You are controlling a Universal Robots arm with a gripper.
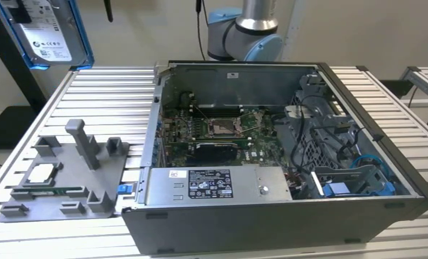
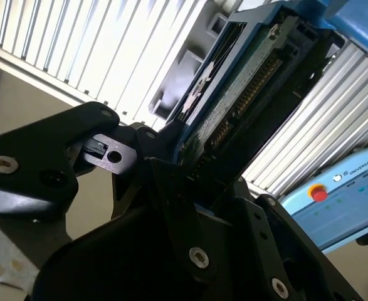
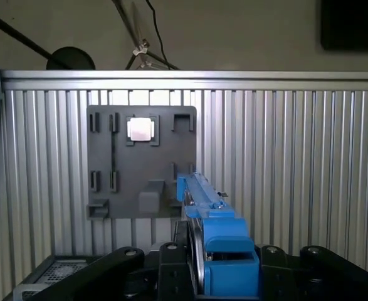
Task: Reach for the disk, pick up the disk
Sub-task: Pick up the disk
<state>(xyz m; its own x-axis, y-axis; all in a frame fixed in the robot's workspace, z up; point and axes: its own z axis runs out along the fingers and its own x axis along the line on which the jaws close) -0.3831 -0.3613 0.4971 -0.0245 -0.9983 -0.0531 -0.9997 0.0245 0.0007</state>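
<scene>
The disk (image 1: 47, 33) hangs high above the back corner of the slatted table at the exterior view's left, its white label facing out inside the bright blue bracket. In the first wrist view the disk (image 3: 204, 207) shows edge-on, and my gripper (image 3: 214, 260) is shut on it with a black finger on either side. The second wrist view shows the disk's circuit-board side and connector (image 2: 249, 84) sticking out from the black fingers (image 2: 165, 157). The grey fixture lies well below the disk.
An open computer case (image 1: 408, 178) takes up the middle of the slatted table (image 1: 106, 91). At the exterior view's left lies a grey fixture (image 1: 69, 178) with a small square silver chip (image 1: 41, 172). The arm's base (image 1: 246, 32) stands behind the case. A blue pendant with a red button (image 2: 318, 193) sits beside the table.
</scene>
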